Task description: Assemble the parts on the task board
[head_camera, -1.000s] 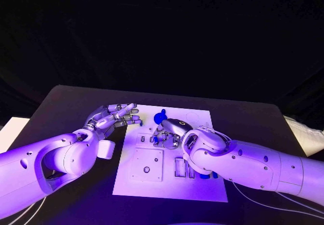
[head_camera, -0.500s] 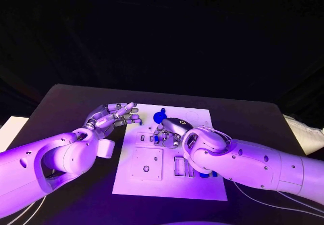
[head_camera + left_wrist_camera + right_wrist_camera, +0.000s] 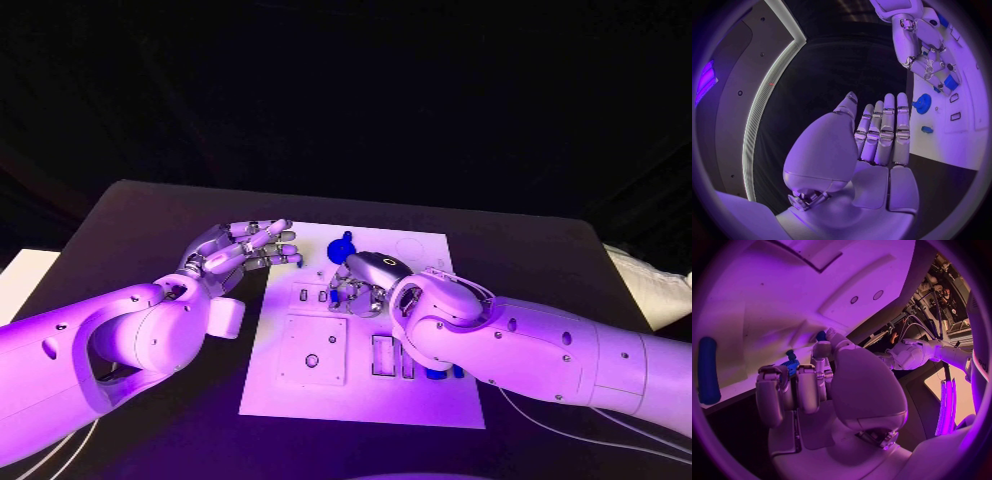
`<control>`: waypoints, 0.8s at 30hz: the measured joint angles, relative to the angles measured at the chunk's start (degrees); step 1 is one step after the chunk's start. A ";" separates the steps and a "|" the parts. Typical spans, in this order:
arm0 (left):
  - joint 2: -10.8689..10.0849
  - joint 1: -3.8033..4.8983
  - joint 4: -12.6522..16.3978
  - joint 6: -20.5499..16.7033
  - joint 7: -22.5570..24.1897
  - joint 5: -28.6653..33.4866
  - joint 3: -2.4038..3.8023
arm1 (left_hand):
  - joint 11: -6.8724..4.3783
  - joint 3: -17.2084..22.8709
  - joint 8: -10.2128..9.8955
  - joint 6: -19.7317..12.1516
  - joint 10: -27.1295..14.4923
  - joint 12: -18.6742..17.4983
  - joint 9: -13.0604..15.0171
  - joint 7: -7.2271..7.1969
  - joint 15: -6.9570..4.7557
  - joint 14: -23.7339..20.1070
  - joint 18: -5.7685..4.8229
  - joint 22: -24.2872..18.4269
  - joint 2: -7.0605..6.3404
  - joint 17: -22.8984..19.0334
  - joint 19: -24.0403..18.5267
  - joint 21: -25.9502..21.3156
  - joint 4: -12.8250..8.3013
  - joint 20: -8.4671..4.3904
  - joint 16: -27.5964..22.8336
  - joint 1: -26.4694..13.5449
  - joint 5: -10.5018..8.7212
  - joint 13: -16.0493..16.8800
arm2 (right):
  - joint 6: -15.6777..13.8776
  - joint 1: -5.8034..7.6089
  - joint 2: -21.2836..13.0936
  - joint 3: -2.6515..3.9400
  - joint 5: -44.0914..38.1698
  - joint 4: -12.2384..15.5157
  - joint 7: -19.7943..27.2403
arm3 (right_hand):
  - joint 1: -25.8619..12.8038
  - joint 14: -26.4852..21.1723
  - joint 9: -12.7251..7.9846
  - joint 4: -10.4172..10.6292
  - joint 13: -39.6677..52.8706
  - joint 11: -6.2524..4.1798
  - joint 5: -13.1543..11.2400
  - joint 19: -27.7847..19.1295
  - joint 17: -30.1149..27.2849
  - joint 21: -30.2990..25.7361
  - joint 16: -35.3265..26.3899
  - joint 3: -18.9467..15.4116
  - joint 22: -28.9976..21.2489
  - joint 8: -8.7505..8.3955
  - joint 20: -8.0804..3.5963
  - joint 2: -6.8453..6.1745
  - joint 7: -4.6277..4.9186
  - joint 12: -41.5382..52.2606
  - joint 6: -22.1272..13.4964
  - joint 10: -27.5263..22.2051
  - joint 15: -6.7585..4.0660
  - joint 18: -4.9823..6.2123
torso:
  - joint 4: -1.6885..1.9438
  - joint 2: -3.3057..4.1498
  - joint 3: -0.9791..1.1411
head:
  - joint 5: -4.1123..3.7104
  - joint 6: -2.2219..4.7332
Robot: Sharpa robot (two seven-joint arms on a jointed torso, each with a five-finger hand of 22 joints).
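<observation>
Black table [image 3: 159, 215] bears the task board [image 3: 361, 395]; above it, right hand [image 3: 361, 285] pinches a blue part [image 3: 335, 296], left hand [image 3: 238, 250] beside it spread, empty.

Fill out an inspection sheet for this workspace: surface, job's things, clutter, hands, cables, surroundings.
Surface: black table, with the white task board lying in its middle.
Job's things: a round blue part sits near the board's far edge; a small blue part lies close by; a long blue part lies flat on the board.
Clutter: nothing seen.
Hands: left hand hovers at the board's left edge, fingers straight and together, holding nothing; right hand is over the board, fingers curled at a small blue part.
Cables: thin leads trail under the right arm.
Surroundings: dark backdrop; a pale surface beside the table.
</observation>
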 measured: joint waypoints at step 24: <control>0.03 0.00 0.02 0.09 -0.05 0.03 0.00 | 0.00 0.00 0.00 0.00 0.00 0.00 0.00 0.00 0.00 0.00 0.00 -0.05 0.00 0.04 0.00 0.00 0.00 0.00 0.00 0.00 0.00 0.00 | 0.32 -0.01 0.32 -0.02 -0.13 -0.52 -0.05 | -2.33 -0.01 -1.12 0.90 -4.93 1.14 -0.24 0.00 -0.02 -0.63 -1.01 -0.89 0.04 -0.44 0.00 -3.14 1.51 -6.87 -4.74 -3.00 0.43 0.00 | 0.02 0.00 -0.07 | -0.34 -0.10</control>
